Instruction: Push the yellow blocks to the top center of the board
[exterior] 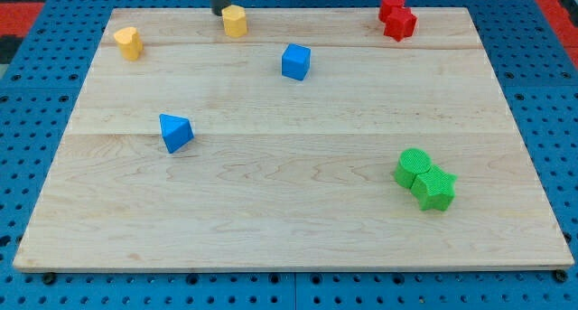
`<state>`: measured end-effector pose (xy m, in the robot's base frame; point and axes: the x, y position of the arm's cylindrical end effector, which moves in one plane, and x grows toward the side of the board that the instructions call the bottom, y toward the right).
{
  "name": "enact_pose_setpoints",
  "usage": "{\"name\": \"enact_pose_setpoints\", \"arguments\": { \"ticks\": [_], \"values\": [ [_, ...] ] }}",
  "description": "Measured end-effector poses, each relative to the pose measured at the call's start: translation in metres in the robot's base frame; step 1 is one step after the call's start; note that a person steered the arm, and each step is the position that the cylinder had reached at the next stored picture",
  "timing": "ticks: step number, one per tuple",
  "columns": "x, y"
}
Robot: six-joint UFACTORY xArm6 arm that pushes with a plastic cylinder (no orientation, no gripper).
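Task judged roughly half done. No jaws on this rig, so nothing released, clenched or grasping; only a straight dark rod, with my tip [219, 12] down at the top edge of the pale wooden board [289, 211]. Places below therefore counted from the tip.

Just to the right of the tip, touching or very nearly so: small yellow plastic block, roughly cylindrical [235, 21], already against the top edge and only a little left of the board's centre line. Probably needs a short nudge toward the view's right, nothing more.

Well to the left of the tip and slightly below: second yellow plastic block, rounded shape [129, 42], near the top-left corner. Still to be brought across toward the first; this looks like the main work remaining.

Below and to the right of the tip, apart from both yellows: blue plastic cube [295, 61]. Further below and slightly left: blue wedge-like block [175, 132]. Far right along the top edge: pair of red blocks [396, 17], touching each other. Far below and right: pair of green blocks [425, 179], also touching. None of these in the path between the two yellows.
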<state>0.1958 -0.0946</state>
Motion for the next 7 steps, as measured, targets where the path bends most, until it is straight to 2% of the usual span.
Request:
{"name": "enact_pose_setpoints", "arguments": {
  "ticks": [2,4,7],
  "values": [
    [0.012,0.02],
    [0.078,-0.024],
    [0.117,-0.164]
  ]
}}
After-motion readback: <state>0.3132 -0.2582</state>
